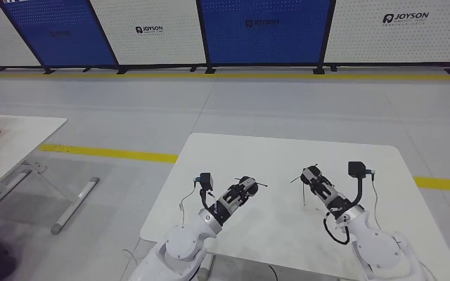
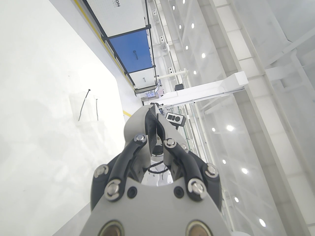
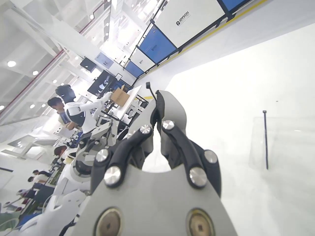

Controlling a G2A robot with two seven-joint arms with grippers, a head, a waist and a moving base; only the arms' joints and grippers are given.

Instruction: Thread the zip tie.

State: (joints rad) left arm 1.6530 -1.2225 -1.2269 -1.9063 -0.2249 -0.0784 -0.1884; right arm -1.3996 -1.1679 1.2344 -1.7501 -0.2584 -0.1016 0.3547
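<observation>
My right gripper (image 3: 155, 94) is shut on a black zip tie (image 3: 149, 87), whose square head pokes out past the fingertips. From above, that zip tie (image 1: 298, 180) sticks out on both sides of the right gripper (image 1: 308, 174) over the table's right half. My left gripper (image 2: 153, 109) is shut too, with a thin black strip (image 2: 157, 104) showing at its tips, apparently a zip tie. From above, the left gripper (image 1: 247, 185) hangs over the table's middle front, apart from the right one.
A clear plastic tray (image 2: 82, 110) lies on the white table (image 1: 281, 151) with two thin black strips in it; the same tray (image 3: 283, 143) holds a spare zip tie (image 3: 266, 138). A second table (image 1: 24, 133) stands at the far left.
</observation>
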